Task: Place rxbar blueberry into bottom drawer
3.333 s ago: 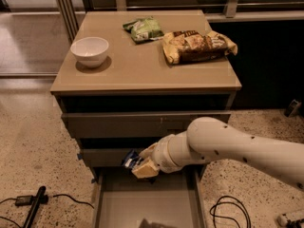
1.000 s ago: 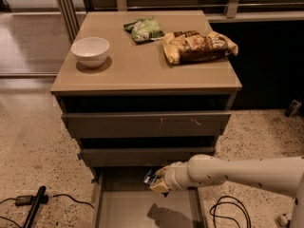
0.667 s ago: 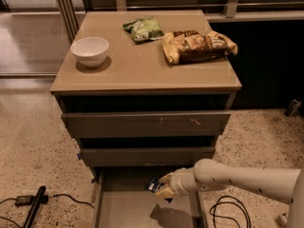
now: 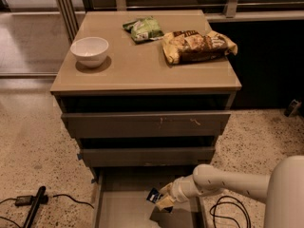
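The bottom drawer (image 4: 124,211) is pulled open under the cabinet, its plain grey floor showing. My gripper (image 4: 161,199) reaches in from the right, low inside the drawer near its back right. It is shut on the rxbar blueberry (image 4: 153,195), a small dark navy wrapper that sticks out to the left of the fingers, just above the drawer floor. The gripper's shadow falls on the floor below it.
On the cabinet top (image 4: 142,72) stand a white bowl (image 4: 90,51), a green snack bag (image 4: 144,29) and a large yellow-brown bag (image 4: 198,45). The two upper drawers (image 4: 145,123) are closed. Cables and a black tool (image 4: 32,208) lie on the floor at left, and cables lie at right.
My gripper has moved down and to the right with the bar, from just under the middle drawer's front to deep inside the bottom drawer.
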`<state>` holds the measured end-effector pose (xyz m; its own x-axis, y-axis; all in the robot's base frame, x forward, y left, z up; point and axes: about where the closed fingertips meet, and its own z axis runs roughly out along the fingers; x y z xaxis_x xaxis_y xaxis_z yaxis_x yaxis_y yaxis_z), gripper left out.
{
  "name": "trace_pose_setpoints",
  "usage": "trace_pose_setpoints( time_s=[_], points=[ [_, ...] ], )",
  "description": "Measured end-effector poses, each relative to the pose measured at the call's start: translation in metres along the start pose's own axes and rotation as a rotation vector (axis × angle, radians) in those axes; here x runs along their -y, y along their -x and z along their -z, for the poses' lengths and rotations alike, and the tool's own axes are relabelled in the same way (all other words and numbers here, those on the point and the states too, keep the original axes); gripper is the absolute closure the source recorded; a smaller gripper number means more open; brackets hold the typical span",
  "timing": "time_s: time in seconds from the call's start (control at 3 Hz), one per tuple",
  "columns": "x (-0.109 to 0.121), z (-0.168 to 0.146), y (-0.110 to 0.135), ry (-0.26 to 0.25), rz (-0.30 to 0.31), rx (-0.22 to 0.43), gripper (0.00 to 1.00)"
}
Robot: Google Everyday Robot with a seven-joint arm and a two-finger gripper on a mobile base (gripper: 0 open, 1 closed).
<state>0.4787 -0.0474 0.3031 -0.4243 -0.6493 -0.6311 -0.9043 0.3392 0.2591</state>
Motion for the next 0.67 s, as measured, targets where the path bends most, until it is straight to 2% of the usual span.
trace_pose_setpoints(
  time_s=[0.33, 0.67],
  points=[
    [-0.004, -0.001, 0.002, 0.004, 0.008, 0.002, 1.00],
    [-0.006, -0.025, -0.008, 0.014, -0.017, 0.042, 1.00]
  ],
)
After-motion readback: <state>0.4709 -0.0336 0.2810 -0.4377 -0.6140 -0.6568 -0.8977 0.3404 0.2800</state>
